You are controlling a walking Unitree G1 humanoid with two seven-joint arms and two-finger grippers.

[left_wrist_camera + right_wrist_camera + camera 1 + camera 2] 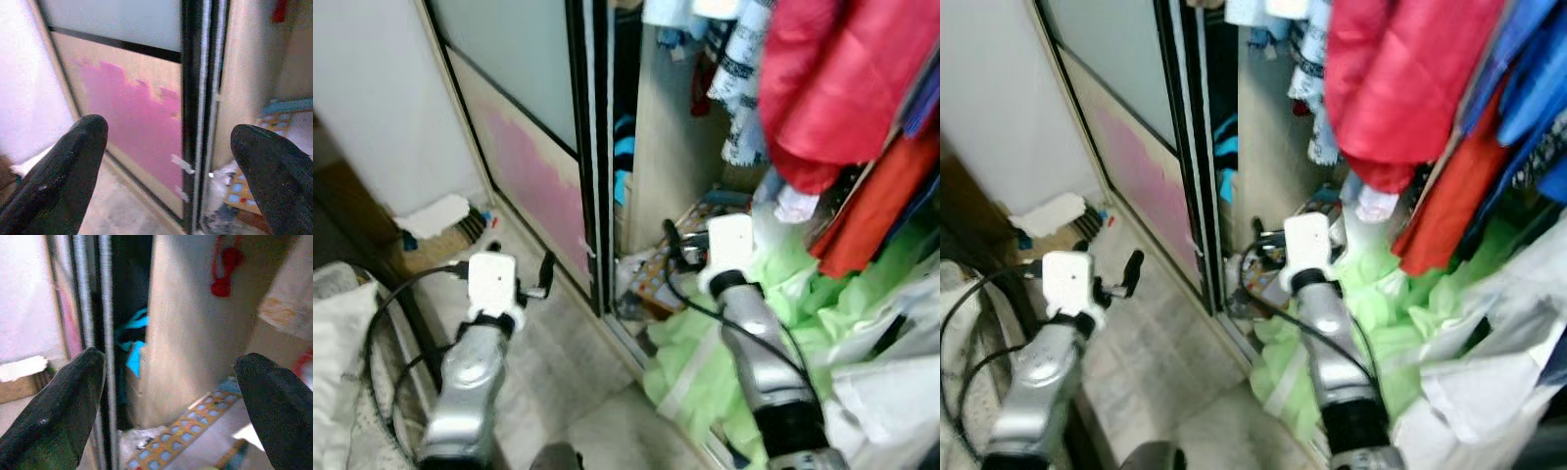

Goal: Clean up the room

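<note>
I face an open wardrobe with a sliding door point(538, 166) of frosted glass and a pink panel, edged by a black frame point(590, 196). A light green cloth point(724, 333) lies heaped on the wardrobe floor under my right arm. My right gripper point(674, 250) is open, low in the wardrobe opening, over a flat item patterned with blue squares point(181, 440). My left gripper point(536, 277) is open above the floor, just in front of the door's pink panel point(132, 112). Neither holds anything.
A red jacket point(842, 88) and other clothes hang at the upper right. White plastic bags point(891, 372) pile up at the right. Blue cloth point(134, 340) sits deep inside beside a beige partition point(195, 333). A white rag point(435, 213) and a pillow point(337, 333) lie at the left.
</note>
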